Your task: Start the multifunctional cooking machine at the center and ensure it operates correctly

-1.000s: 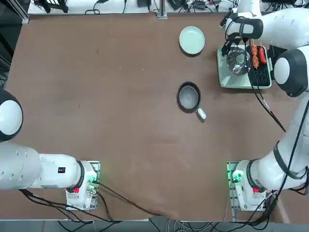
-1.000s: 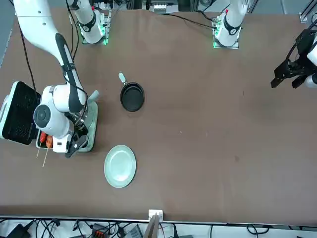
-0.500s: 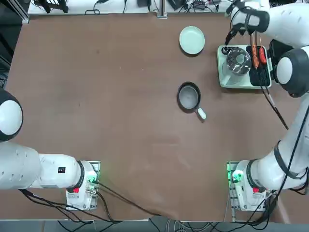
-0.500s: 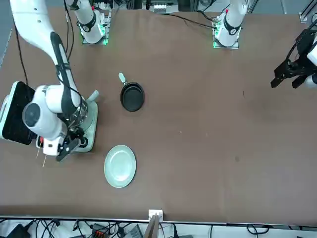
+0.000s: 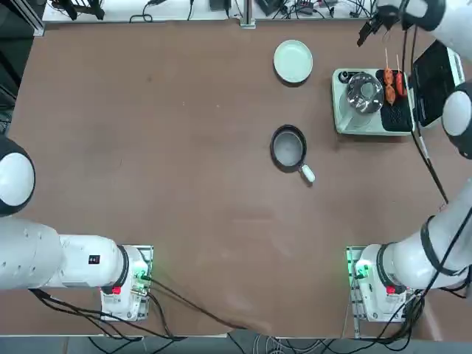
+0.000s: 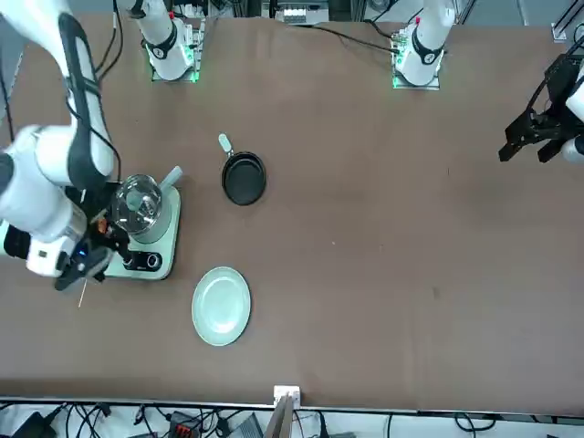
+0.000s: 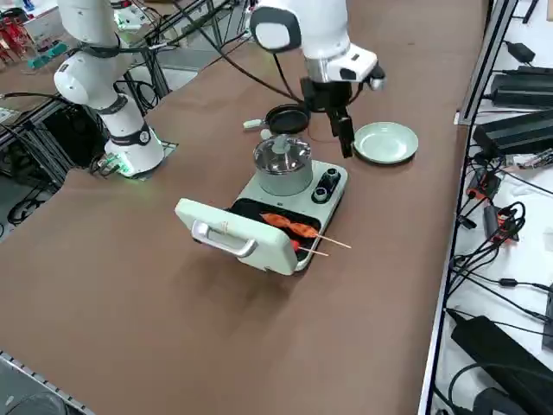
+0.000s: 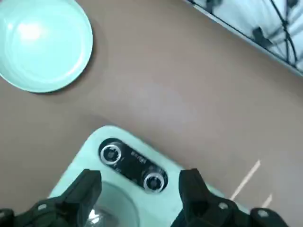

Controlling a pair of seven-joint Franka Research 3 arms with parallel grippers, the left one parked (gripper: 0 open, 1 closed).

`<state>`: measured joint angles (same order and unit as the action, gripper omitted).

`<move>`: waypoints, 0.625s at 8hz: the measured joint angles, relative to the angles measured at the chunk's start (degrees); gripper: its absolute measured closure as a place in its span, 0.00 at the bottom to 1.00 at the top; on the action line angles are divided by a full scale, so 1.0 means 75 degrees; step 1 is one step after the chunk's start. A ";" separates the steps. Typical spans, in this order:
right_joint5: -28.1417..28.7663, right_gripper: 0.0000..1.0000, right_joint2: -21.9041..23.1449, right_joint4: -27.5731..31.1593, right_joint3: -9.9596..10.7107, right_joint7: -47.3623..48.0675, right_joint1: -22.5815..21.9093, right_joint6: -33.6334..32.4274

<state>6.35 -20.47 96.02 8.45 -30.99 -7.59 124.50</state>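
Right wrist view: tool (image 8: 142, 189) spread open and empty, poised above the multifunctional cooking machine (image 8: 118, 175), two knobs (image 8: 110, 153) directly beneath, untouched. Pale green plate (image 8: 42, 42) empty, off to one side on the tabletop (image 8: 189, 85). Lid (image 7: 238, 235) swung open; steel pot (image 7: 282, 164) seated, contents unclear; skewers (image 7: 294, 229) on grill plate. Whether started, impossible to tell; checking operation apparently outstanding.

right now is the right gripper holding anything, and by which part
Nothing. The right gripper is open and empty, hovering above the knobs of the multifunctional cooking machine, touching nothing.
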 joint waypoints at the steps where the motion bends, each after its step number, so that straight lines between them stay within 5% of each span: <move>1: -0.0001 0.00 0.0377 -0.0002 0.0015 0.0808 0.0001 -0.0417; 5: -0.0027 0.00 0.1258 0.0016 -0.0079 0.4092 -0.0011 -0.1452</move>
<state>6.15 -11.03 96.14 7.86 -0.30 -7.67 113.61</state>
